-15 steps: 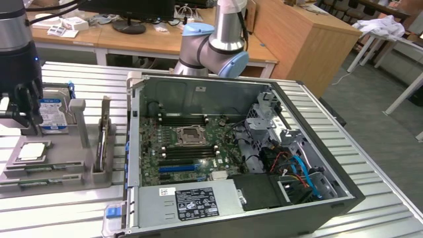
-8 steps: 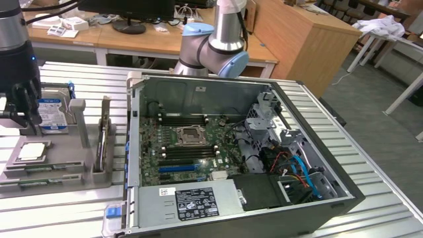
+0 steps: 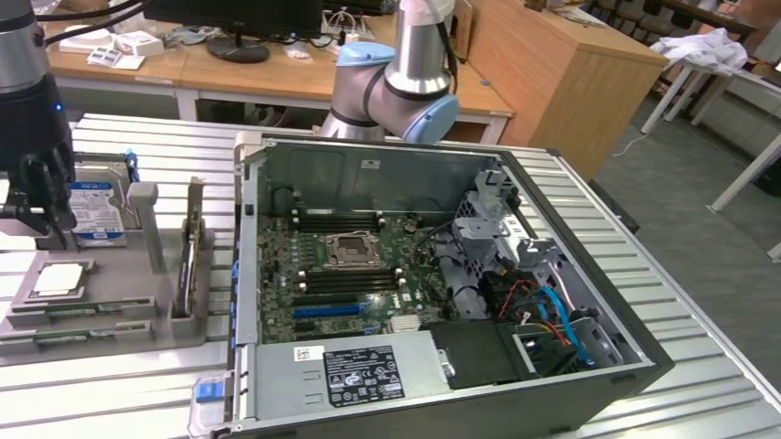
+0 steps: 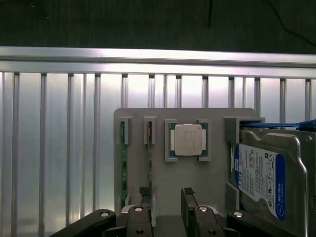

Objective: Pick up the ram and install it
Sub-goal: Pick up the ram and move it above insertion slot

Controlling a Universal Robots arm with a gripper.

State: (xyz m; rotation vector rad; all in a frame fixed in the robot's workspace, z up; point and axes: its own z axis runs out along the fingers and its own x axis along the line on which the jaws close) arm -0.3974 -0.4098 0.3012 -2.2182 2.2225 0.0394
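Ram stick [image 4: 149, 140] stands on edge in the gray tray [image 4: 197, 177], at nine o'clock from the computer case [image 3: 635, 366], and the gripper [image 4: 167, 197], spread open and empty above, looks offset toward the processor [image 4: 187, 139], so closing there could miss.

Processor [image 4: 187, 139] just beside ram [image 4: 149, 140], hard drive [image 4: 266, 177] farther

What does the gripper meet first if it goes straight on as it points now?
Likely the holder, on its bare part between a ram and the processor; the height of the gripper above it is unclear.
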